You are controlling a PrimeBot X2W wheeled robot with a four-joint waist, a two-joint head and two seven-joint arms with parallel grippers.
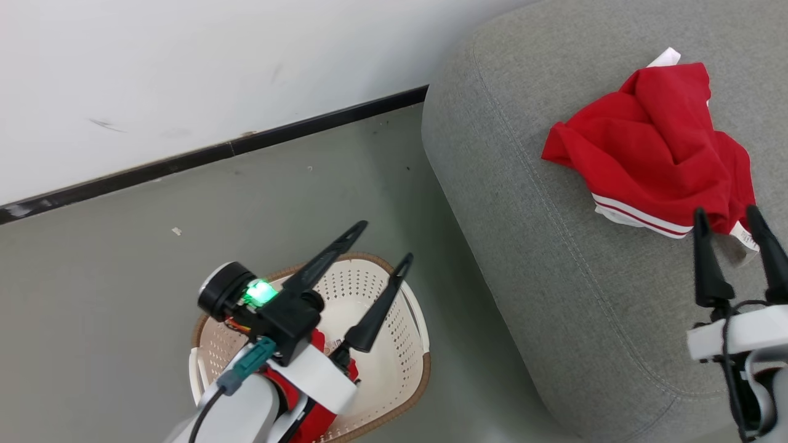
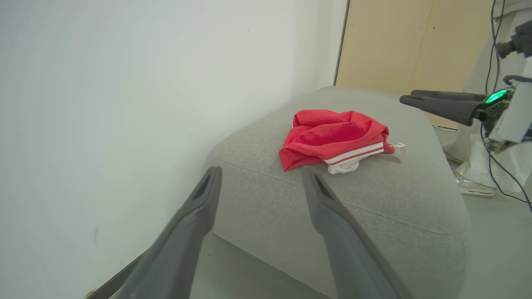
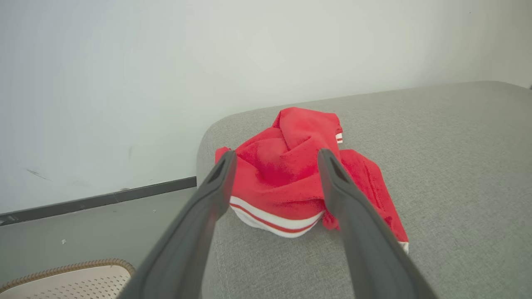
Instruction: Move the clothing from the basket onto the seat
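One piece of the red clothing (image 1: 652, 147), with white stripe trim, lies crumpled on the grey seat (image 1: 554, 258). My right gripper (image 1: 725, 212) is open, its tips just at the garment's near edge. From the right wrist, the garment (image 3: 286, 178) sits on the seat (image 3: 457, 166) beyond the spread fingertips of the right gripper (image 3: 276, 154). My left gripper (image 1: 386, 241) hangs open and empty over the cream basket (image 1: 400, 344). More red clothing (image 1: 321, 423) lies in the basket, mostly hidden under my left arm. The left gripper (image 2: 261, 172) points toward the seat (image 2: 395, 199) and the garment (image 2: 332, 135).
The basket stands on the grey-green floor (image 1: 123, 295) left of the seat, near a white wall with a dark skirting (image 1: 215, 151). A wooden panel (image 2: 399, 45) stands behind the seat. Cables show beyond the seat's far side.
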